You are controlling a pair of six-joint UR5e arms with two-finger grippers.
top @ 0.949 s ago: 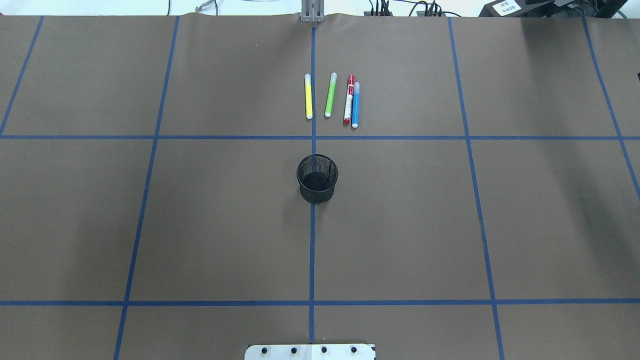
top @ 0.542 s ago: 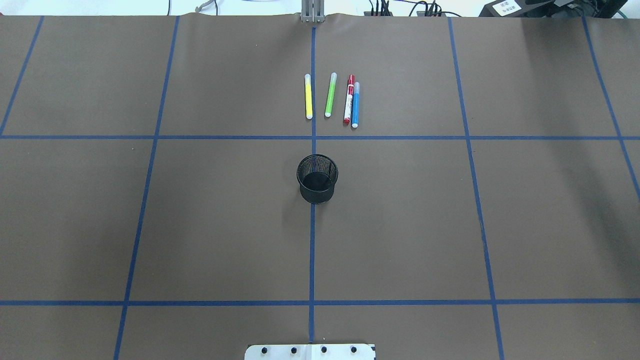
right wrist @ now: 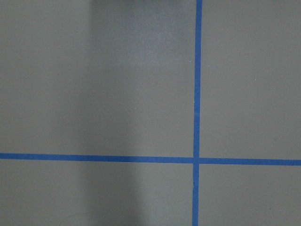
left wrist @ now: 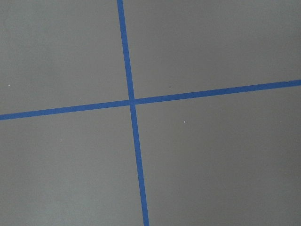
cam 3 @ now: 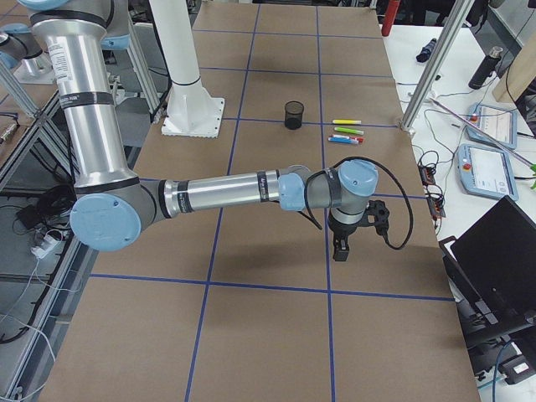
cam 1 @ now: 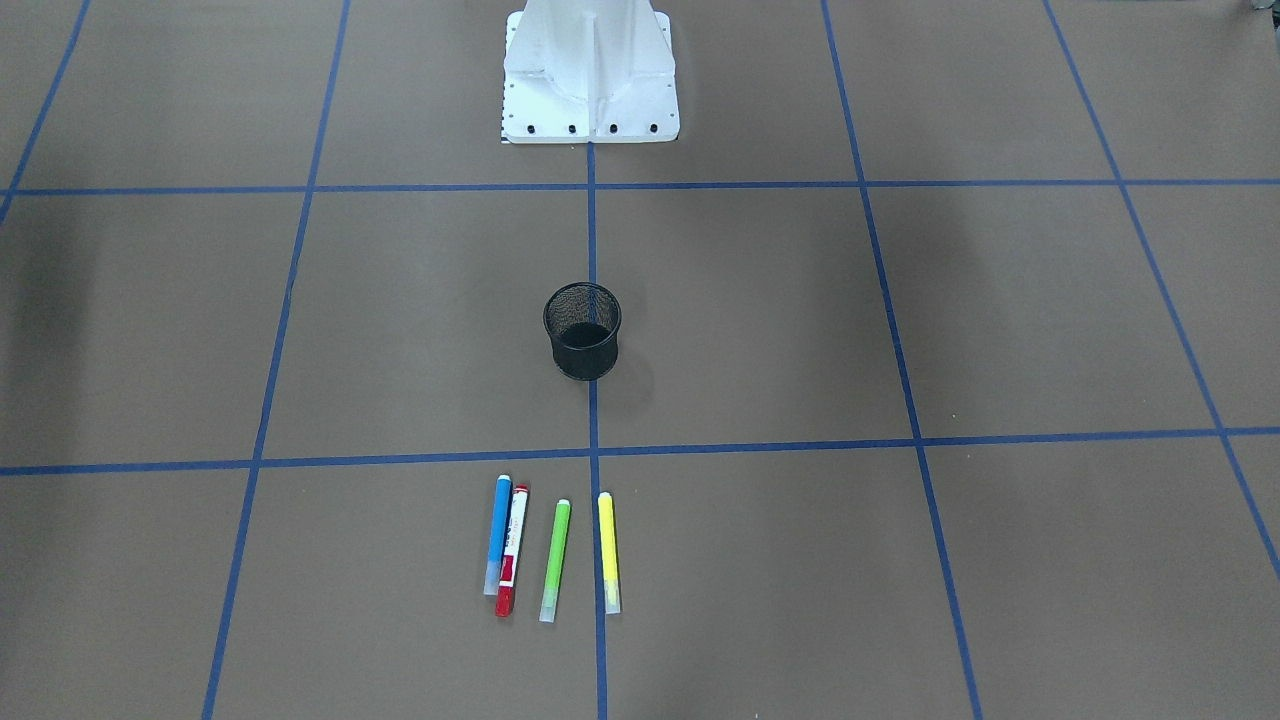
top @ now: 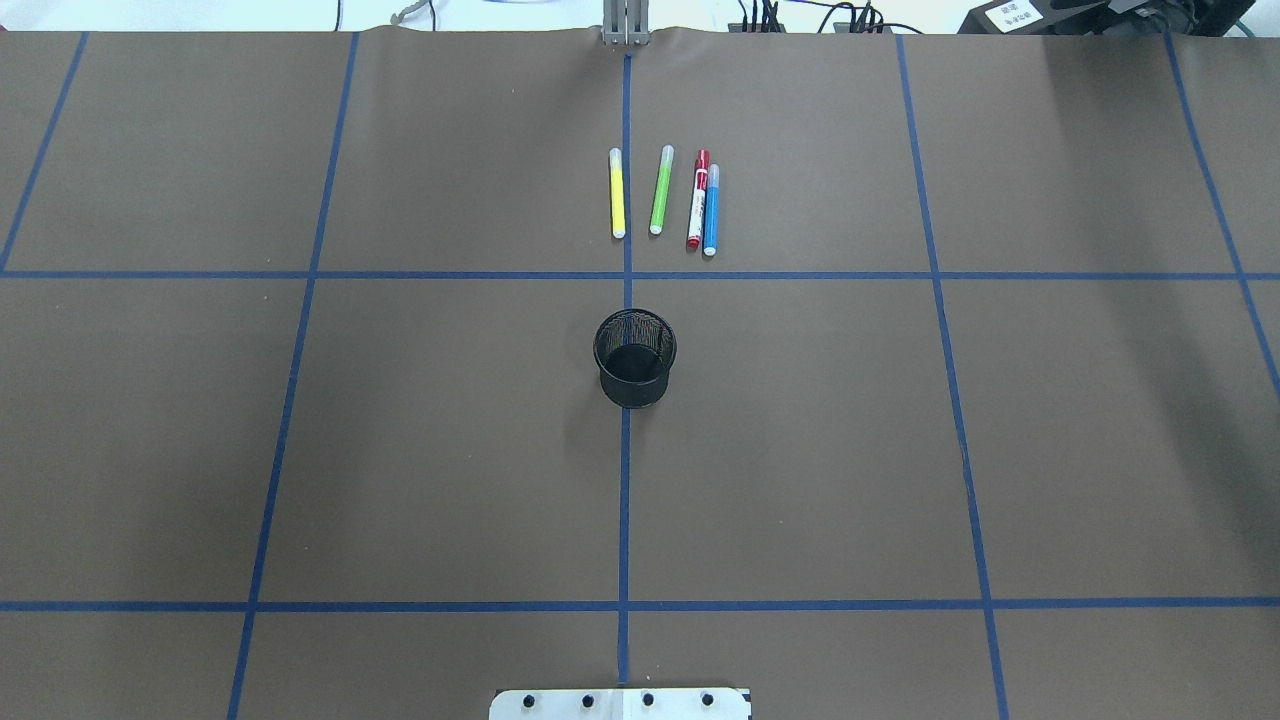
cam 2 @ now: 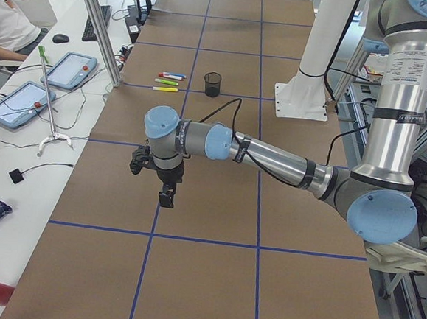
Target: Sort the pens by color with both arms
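The yellow pen (top: 617, 193), green pen (top: 661, 190), red pen (top: 697, 199) and blue pen (top: 711, 209) lie in a row beyond the mesh cup (top: 635, 357), red just beside blue. The left gripper (cam 2: 165, 194) and right gripper (cam 3: 340, 249) hang well away, and I can't tell if either's open.

No word, brand, number or sign is legible in any view. The white-bodied pen with the red cap (top: 697, 212) has a printed label along its barrel. It shows only as small dark and red marks on white. A white sticker (top: 1010, 14) with dark print sits on a dark box (top: 972, 24) beyond the far right corner of the bench (top: 400, 450), blurred past reading. The left arm (cam 2: 273, 158) has a pale panel of fine print (cam 2: 408, 68) on its upright tube, and the right arm (cam 3: 218, 191) has a similar printed band (cam 3: 75, 59). Both are too small to read.
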